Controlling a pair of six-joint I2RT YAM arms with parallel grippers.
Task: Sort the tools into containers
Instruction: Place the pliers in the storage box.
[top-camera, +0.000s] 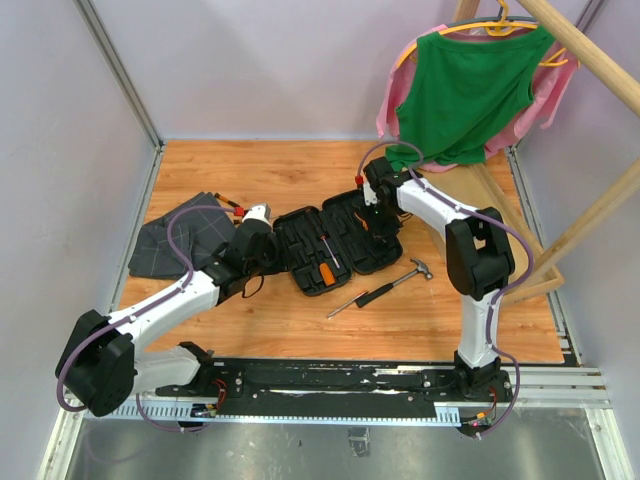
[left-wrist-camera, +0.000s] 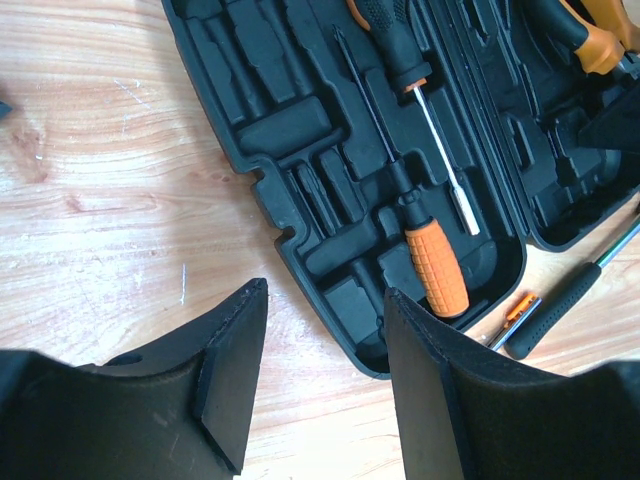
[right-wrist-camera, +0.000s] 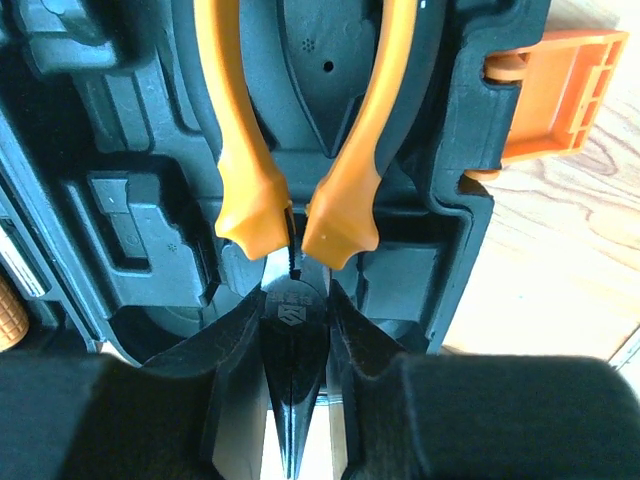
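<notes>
Wood tabletop (top-camera: 300, 170), pale walls (top-camera: 270, 60) | left claw (left-wrist-camera: 325, 295) spread | right claw (right-wrist-camera: 295, 305) seemingly pinching pliers (right-wrist-camera: 240, 150)

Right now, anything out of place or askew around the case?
Hammer and a small thin tool by its handle lie loose on the table, outside the case. The right gripper pinches the pliers by the nose over the case. Nothing looks damaged.

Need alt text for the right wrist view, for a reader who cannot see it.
The right gripper has its fingers closed on the black nose of orange-handled pliers, over a moulded slot of the open black tool case. The case's orange latch juts over the wooden table at right.
</notes>
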